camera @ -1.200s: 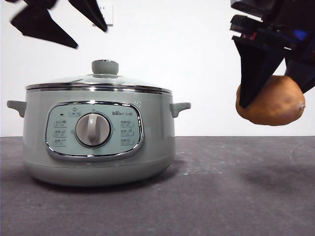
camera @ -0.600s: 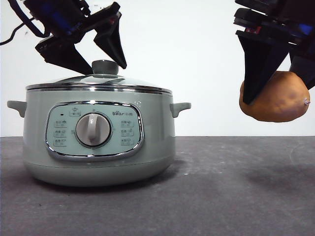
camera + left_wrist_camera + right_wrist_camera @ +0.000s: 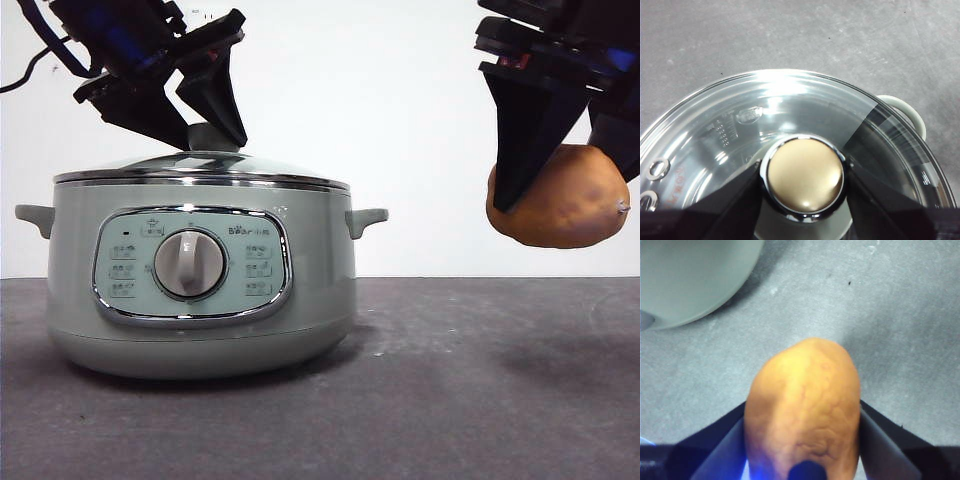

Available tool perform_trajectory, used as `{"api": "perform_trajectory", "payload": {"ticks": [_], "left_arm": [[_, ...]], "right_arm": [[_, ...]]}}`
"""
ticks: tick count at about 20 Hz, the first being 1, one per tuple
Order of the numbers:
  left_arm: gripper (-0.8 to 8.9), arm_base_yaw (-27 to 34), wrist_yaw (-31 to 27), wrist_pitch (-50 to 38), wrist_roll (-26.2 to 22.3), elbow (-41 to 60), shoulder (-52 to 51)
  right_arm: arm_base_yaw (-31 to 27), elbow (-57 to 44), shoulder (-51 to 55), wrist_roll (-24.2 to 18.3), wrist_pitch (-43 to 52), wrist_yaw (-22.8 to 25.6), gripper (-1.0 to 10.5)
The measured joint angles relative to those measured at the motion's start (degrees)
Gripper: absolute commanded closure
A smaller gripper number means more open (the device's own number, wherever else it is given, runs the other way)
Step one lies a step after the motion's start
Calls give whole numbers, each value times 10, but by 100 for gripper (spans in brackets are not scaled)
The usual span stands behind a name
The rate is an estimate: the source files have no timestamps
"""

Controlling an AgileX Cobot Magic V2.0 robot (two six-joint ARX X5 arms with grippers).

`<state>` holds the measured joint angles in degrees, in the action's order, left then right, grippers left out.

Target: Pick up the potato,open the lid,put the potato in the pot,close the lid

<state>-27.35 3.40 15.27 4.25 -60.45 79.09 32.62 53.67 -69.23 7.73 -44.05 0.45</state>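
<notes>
The pale green pot (image 3: 310, 280) stands on the table at the left, with the glass lid (image 3: 200, 165) sitting on it. My left gripper (image 3: 215, 140) is down over the lid, and its jaws press both sides of the knob (image 3: 802, 172); the lid (image 3: 790, 105) rests flat on the rim. My right gripper (image 3: 560, 190) is shut on the orange-brown potato (image 3: 560, 205) and holds it in the air to the right of the pot, well above the table. In the right wrist view the potato (image 3: 805, 405) fills the gap between the jaws.
The dark grey table (image 3: 450, 400) stretches out to the right of the pot. The pot's side handle (image 3: 365, 218) sticks out towards the potato. The pot's wall (image 3: 690, 275) shows at one corner of the right wrist view.
My left gripper has come down from above the pot onto the lid's knob and its jaws have narrowed around it. My right gripper with the potato rose slightly, then held still.
</notes>
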Motion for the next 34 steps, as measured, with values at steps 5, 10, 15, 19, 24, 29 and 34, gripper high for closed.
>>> {"api": "perform_trajectory", "payload": {"ticks": [5,10,15,19,24,29,34], "left_arm": [[822,0,-10,-4,-4,6,-80],[822,0,-21,47,-7,6,-218],[822,0,-80,146,-8,6,-367],[822,0,-130,213,-9,6,-449],[822,0,-164,268,-9,6,-501],[822,0,-170,290,-9,6,-498],[822,0,-196,290,-16,6,-498]], "right_arm": [[0,0,0,0,17,0,946],[1,30,0,0,54,-9,951],[20,141,-32,-2,71,-49,958],[60,230,-118,-16,72,-49,958],[87,363,-262,-39,72,-49,959],[112,483,-405,-58,72,-50,958],[134,524,-500,-76,89,-48,959]]}}
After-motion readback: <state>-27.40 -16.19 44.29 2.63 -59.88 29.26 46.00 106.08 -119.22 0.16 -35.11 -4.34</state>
